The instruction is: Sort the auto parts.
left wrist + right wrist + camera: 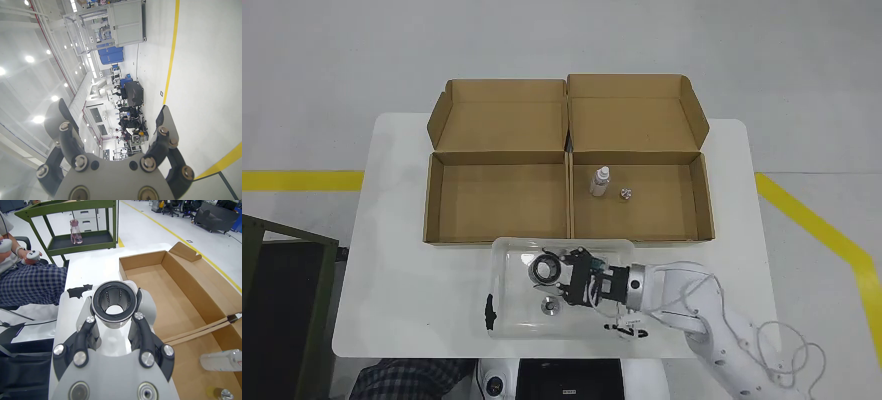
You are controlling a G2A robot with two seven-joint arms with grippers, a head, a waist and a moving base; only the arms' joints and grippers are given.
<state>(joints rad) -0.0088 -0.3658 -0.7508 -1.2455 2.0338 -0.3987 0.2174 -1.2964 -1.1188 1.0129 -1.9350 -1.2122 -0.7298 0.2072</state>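
My right gripper (551, 269) is above the clear plastic tray (504, 252) at the table's front, shut on a cylindrical metal bearing (545, 267) with a black rim. In the right wrist view the bearing (114, 306) sits upright between the fingers (140, 323), its bore facing the camera. A second round metal part (550, 305) lies in the tray just in front of it. A black scrap (489, 312) lies at the tray's left end. My left gripper (113, 117) is open, holds nothing and points out into the room.
Two open cardboard boxes stand behind the tray. The left box (496, 200) is bare inside; the right box (697, 200) holds a white bottle (599, 181) and a small metal part (624, 194). A green shelf cart (282, 290) stands off the table's left side.
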